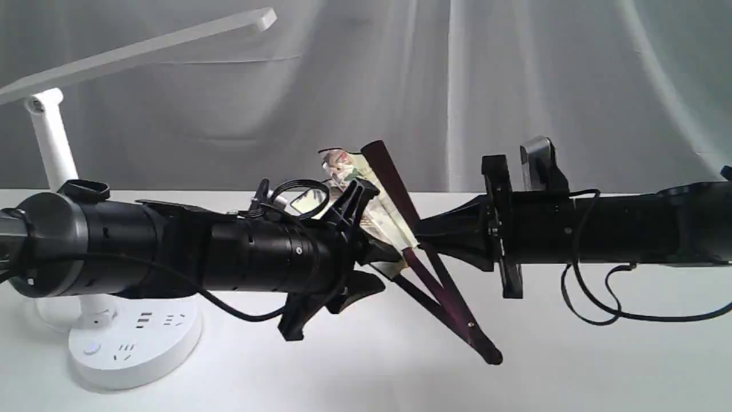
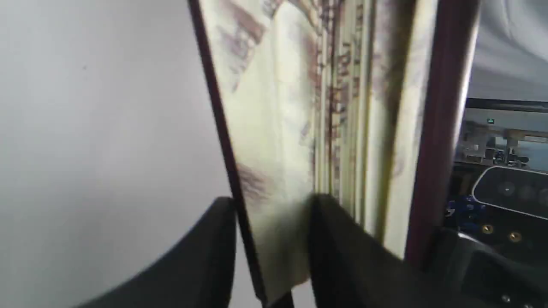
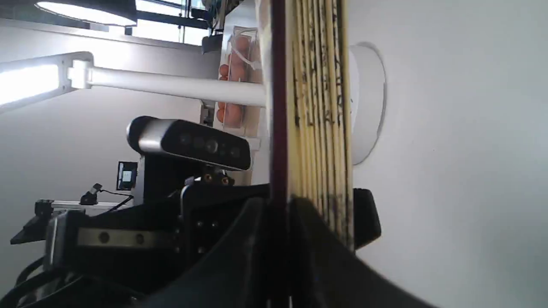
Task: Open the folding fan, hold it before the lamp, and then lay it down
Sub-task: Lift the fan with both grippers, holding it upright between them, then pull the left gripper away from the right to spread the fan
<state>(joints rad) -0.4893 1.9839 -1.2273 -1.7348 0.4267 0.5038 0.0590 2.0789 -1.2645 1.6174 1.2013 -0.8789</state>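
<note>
Fan: cream pleated paper folding fan (image 1: 394, 191) with dark purple-brown wooden guards, partly spread, held tilted in the air above the white counter (image 1: 572, 366), pivot end lowest.
Right hand (image 1: 423, 237): pinching one dark guard.
Left hand (image 1: 357, 200): fingers flank the other guard and its first pleat; cannot tell whether they press.
Lamp: white plastic bar-headed desk lamp (image 1: 51, 137), standing on the counter behind the left arm.
</note>
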